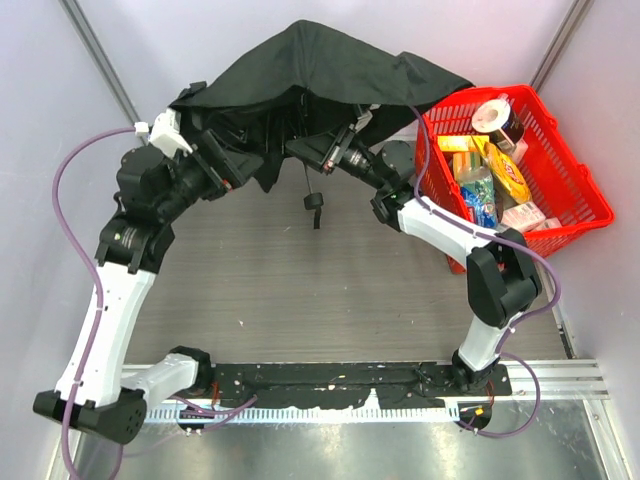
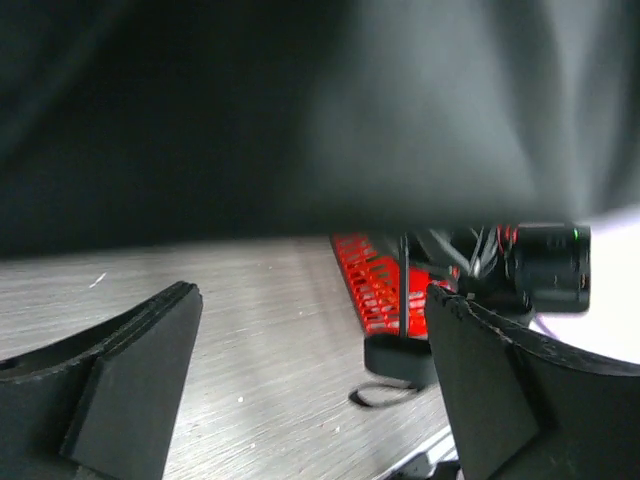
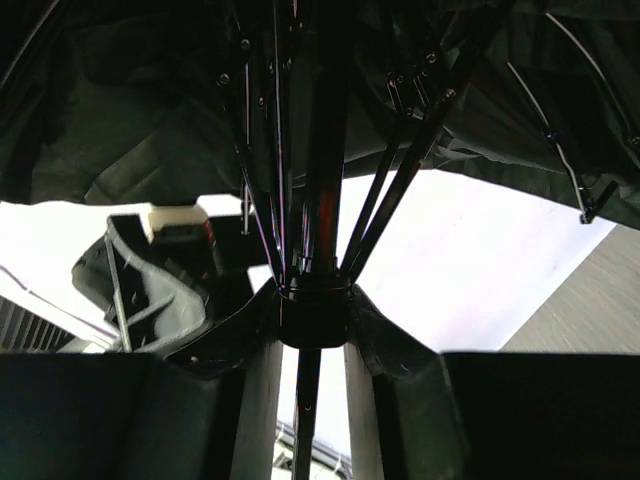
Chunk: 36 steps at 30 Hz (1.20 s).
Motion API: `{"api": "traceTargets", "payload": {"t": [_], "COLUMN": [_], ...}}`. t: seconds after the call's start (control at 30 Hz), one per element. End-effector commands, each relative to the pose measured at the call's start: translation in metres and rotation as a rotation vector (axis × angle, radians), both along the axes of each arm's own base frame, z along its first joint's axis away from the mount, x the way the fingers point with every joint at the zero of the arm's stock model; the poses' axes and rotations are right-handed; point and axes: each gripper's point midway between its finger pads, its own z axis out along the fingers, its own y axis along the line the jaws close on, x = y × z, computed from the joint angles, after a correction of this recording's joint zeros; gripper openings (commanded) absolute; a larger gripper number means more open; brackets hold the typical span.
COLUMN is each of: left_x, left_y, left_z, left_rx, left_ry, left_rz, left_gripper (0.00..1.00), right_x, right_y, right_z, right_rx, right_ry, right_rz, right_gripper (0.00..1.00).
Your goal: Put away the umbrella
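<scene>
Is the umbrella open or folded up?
Partly open: the umbrella sags half-spread, not bundled, and its ribs fan out above the right gripper, which grips its shaft.

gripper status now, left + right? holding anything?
Left gripper: open, nothing between its fingers.
Right gripper: closed on the umbrella, gripping its central shaft under the canopy.

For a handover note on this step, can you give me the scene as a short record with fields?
task item: black fabric collapsible umbrella, canopy partly open, spread above both tools
right tool: shut on the umbrella's shaft
left tool: open, empty, under the canopy
nearby: red plastic mesh basket holding packaged groceries, right of the umbrella
</scene>
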Motion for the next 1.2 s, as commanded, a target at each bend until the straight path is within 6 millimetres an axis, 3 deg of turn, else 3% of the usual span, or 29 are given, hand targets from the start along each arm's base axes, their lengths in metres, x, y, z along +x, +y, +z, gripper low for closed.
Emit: {"api": "traceTargets", "payload": {"t": [0.0, 0.07, 0.13, 0.2, 0.3, 0.37, 0.43, 0.47, 0.53, 0.57, 0.63, 0.7, 0.83, 0.9, 1.0, 1.07, 1.17], "left_x": [0.017, 0.022, 0.024, 0.032, 0.049, 0.050, 0.045, 0.046, 0.047, 0.046, 0.043, 0.035, 0.005, -0.016, -0.043, -0.050, -0.044], "left_y": [0.000, -0.008, -0.019, -0.025, -0.037, -0.059, -0.084, -0.086, -0.080, -0.073, -0.060, -0.046, -0.022, -0.019, -0.018, -0.017, -0.022], "left_z": [0.047, 0.062, 0.069, 0.063, 0.039, 0.024, 0.008, 0.002, -0.009, -0.012, -0.017, -0.021, -0.021, -0.009, 0.015, 0.030, 0.044], "left_rx": [-0.112, -0.144, -0.187, -0.206, -0.197, -0.179, -0.127, -0.107, -0.079, -0.044, 0.034, 0.102, 0.160, 0.149, 0.117, 0.093, 0.057], "left_ry": [-0.087, -0.144, -0.175, -0.153, -0.093, -0.070, -0.060, -0.057, -0.042, -0.046, -0.059, -0.061, -0.077, -0.130, -0.199, -0.218, -0.200], "left_rz": [-0.006, -0.049, -0.114, -0.130, -0.131, -0.156, -0.171, -0.156, -0.123, -0.093, -0.056, -0.032, -0.022, -0.061, -0.113, -0.117, -0.122], "left_gripper": [0.91, 0.84, 0.66, 0.47, 0.12, 0.04, 0.04, 0.04, 0.09, 0.16, 0.46, 0.64, 0.69, 0.69, 0.77, 0.85, 1.00], "right_x": [-0.037, -0.042, -0.043, -0.048, -0.054, -0.060, -0.065, -0.066, -0.070, -0.069, -0.063, -0.062, -0.061, -0.060, -0.059, -0.060, -0.057], "right_y": [-0.011, -0.009, -0.006, -0.003, 0.008, 0.017, 0.024, 0.028, 0.026, 0.025, 0.023, 0.020, 0.014, 0.012, 0.011, 0.012, 0.012], "right_z": [0.046, 0.045, 0.042, 0.046, 0.050, 0.058, 0.066, 0.070, 0.079, 0.078, 0.073, 0.070, 0.067, 0.066, 0.063, 0.061, 0.056], "right_rx": [0.084, 0.077, 0.071, 0.076, 0.090, 0.114, 0.145, 0.164, 0.194, 0.192, 0.169, 0.150, 0.130, 0.121, 0.102, 0.083, 0.056], "right_ry": [-0.161, -0.161, -0.156, -0.163, -0.161, -0.160, -0.161, -0.155, -0.166, -0.164, -0.149, -0.154, -0.164, -0.170, -0.185, -0.201, -0.201], "right_rz": [0.041, 0.049, 0.053, 0.061, 0.078, 0.090, 0.113, 0.130, 0.146, 0.141, 0.112, 0.090, 0.067, 0.066, 0.074, 0.074, 0.050], "right_gripper": [0.01, 0.01, 0.01, 0.01, 0.01, 0.01, 0.01, 0.01, 0.01, 0.01, 0.01, 0.01, 0.01, 0.01, 0.01, 0.01, 0.01]}}
